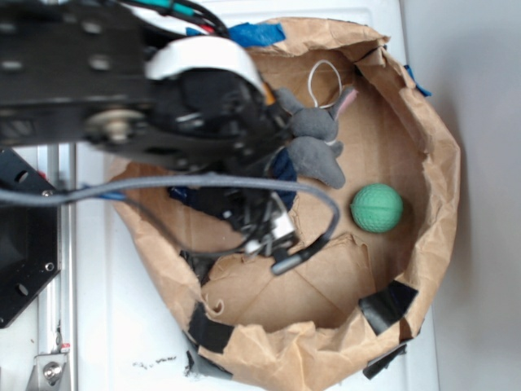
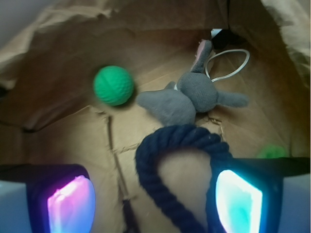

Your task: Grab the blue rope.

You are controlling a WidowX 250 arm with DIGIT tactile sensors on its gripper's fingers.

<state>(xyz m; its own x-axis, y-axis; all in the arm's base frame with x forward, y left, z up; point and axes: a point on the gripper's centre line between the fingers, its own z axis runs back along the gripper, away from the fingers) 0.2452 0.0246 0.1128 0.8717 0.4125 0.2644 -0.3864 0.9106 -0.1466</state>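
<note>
Hovering over the paper bag (image 1: 423,147), my hand (image 2: 155,199) is spread wide, grasping nothing; the blue rope (image 2: 170,145) loops between its fingers, touching the grey plush (image 2: 189,97), with the green ball (image 2: 113,85) beside that plush.

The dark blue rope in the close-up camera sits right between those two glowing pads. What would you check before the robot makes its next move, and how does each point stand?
1. Blue rope in view of the wrist camera: ok.
2. Gripper open, pads apart: ok.
3. Rope between the pads: ok for the loop's left strand; the right strand runs close to the right pad.
4. Grey plush clear of the pads: ok, though it touches the top of the loop.
5. Green ball out of the way: ok.
6. Height above the bag floor: cannot tell.
</note>
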